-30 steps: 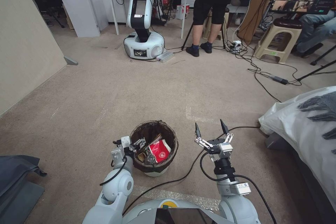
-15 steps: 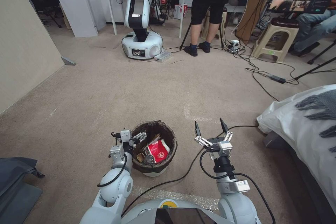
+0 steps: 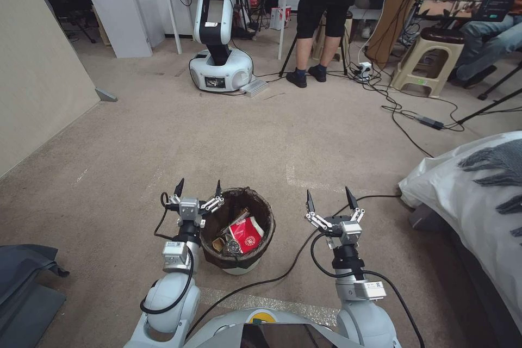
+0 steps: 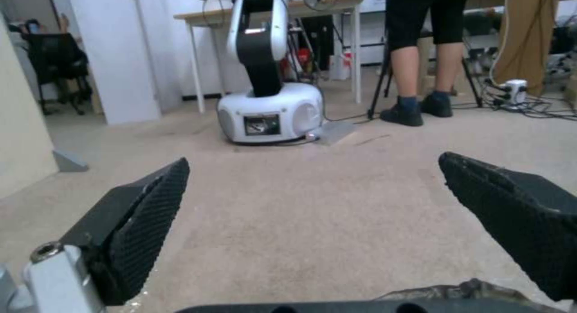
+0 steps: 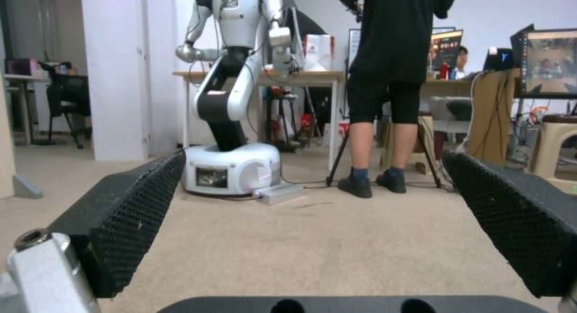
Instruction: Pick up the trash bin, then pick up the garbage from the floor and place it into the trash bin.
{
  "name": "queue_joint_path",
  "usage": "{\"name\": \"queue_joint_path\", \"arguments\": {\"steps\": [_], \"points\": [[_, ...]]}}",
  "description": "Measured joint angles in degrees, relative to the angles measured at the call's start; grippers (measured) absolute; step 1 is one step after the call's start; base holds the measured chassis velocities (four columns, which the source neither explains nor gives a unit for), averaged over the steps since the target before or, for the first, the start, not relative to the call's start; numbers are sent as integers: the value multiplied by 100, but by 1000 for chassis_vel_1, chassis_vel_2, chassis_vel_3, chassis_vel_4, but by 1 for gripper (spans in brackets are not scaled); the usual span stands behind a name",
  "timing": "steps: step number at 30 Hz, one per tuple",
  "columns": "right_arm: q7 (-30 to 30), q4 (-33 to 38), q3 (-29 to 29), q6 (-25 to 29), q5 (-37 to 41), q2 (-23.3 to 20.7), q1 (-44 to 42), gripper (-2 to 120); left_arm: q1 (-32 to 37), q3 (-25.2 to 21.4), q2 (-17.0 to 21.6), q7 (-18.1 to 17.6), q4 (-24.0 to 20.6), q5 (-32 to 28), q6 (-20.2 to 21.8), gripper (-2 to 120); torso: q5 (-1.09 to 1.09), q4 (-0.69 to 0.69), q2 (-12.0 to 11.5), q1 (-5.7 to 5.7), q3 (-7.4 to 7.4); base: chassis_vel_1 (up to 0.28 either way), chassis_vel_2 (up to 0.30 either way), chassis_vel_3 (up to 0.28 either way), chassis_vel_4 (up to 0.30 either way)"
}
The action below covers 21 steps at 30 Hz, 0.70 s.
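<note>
Left gripper (image 3: 197, 188) rose from trash bin (image 3: 239, 266), fingers now apart beside it. Right gripper (image 3: 328, 200) fingers apart, idle. Garbage (image 3: 246, 234) binned; floor (image 3: 272, 136) looks litter-free.

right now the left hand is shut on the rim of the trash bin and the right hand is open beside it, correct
Not quite. In the head view the left hand is open beside the trash bin, its fingers spread and gripping nothing; the left wrist view shows the same spread. The right hand is open beside it, as you say.
</note>
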Motion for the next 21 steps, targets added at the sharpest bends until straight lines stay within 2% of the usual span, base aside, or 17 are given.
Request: {"name": "queue_joint_path", "arguments": {"steps": [7,21], "points": [[125,-32,4,-110,-98,74,31,100,156,-114,14,-213,117,232,-337,100,0,0,0,0,0,0,0,0,0],[142,-23,5,-134,-107,76,33,100,155,-119,18,-225,129,236,-332,100,0,0,1,0,0,0,0,0,0]]}}
